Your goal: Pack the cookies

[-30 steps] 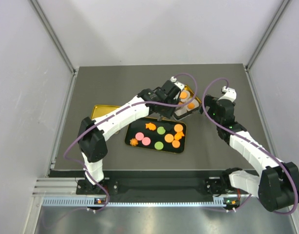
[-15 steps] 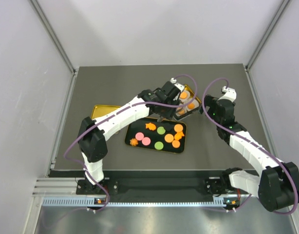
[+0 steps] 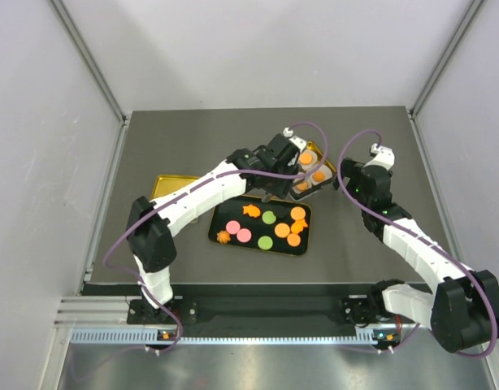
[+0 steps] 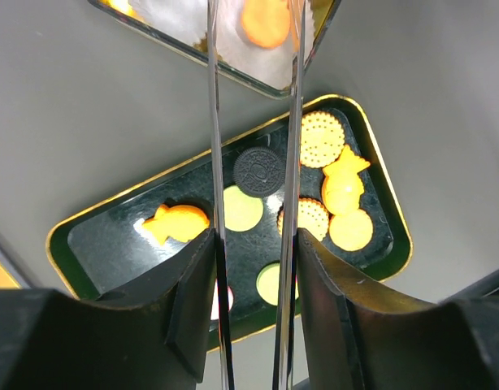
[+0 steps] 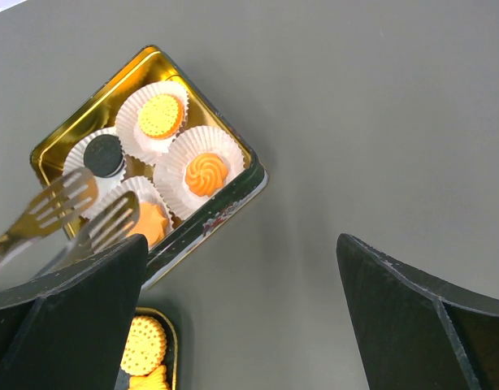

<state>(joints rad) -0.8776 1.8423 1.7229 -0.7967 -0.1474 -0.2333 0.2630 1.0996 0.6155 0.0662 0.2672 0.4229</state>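
Observation:
Several cookies lie on a black gold-rimmed tray point(image 3: 214, 231): pink point(image 3: 232, 227), green point(image 3: 265, 242) and orange point(image 3: 282, 230) ones. In the left wrist view the tray point(image 4: 87, 223) holds an orange fish shape point(image 4: 176, 222) and a dark round cookie point(image 4: 258, 171). A gold tin point(image 3: 331, 171) with white paper cups holds an orange swirl cookie point(image 5: 206, 173), a dotted one point(image 5: 161, 115), a dark one point(image 5: 103, 154) and a star point(image 5: 148, 223). My left gripper point(image 3: 275, 156) point(image 4: 253, 309) is shut on metal tongs point(image 4: 213, 122). The tong tips point(image 5: 71, 213) hover empty over the tin. My right gripper point(image 5: 241, 244) is open and empty beside the tin.
A gold lid point(image 3: 168, 186) lies left of the tray, partly under my left arm. The grey table point(image 3: 193, 138) is walled by white panels on three sides. My right arm point(image 3: 412, 244) crosses the table's right side.
My left gripper and the tongs have shifted slightly back and left over the tin. The right arm has not moved.

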